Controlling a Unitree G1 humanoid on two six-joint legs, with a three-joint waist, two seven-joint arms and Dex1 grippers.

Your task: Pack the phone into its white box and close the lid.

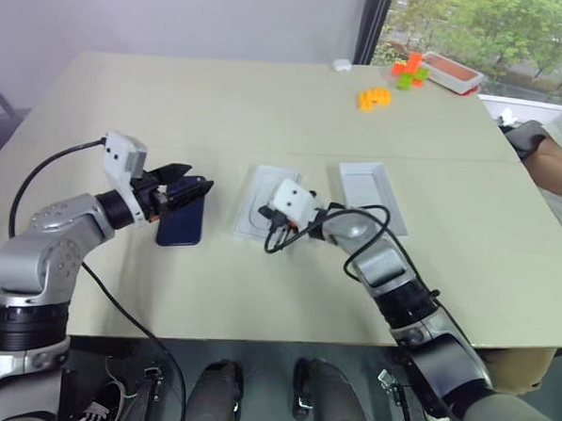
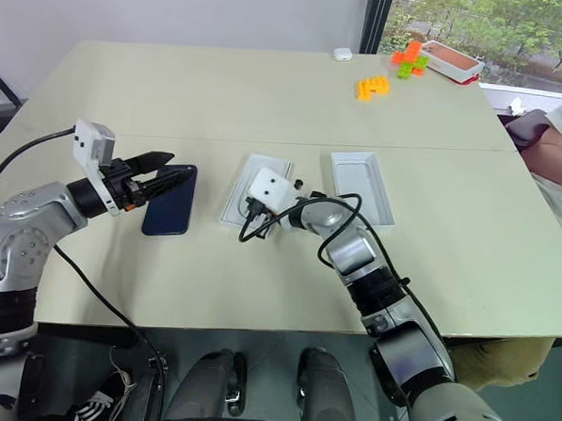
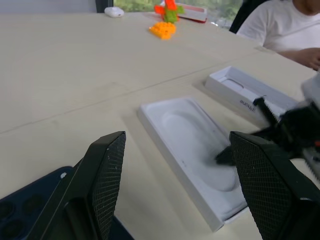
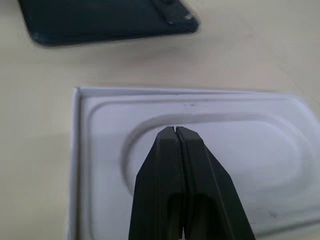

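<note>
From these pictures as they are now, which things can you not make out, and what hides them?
- Near end of the white box: head views, covered by the right gripper and its wrist.
- Whether the shut right fingertips touch the box's insert: right wrist view, fingers hide the contact.
- The phone: left wrist view, cut by the edge and the left gripper; open fingers overlap its far end in head views.
- Print on the lid: too small, blurred.

Phone (image 2: 169,201): slim, dark navy, lying flat on table, back up w/ camera cluster visible, left of the white box, apart from it. White box (image 1: 259,199): shallow rect. tray, open, white insert w/ oval recess on top, mid-table. Lid (image 1: 371,194): shallow white cover, lying inside-up just right of box, not touching; lettering on side wall.
</note>
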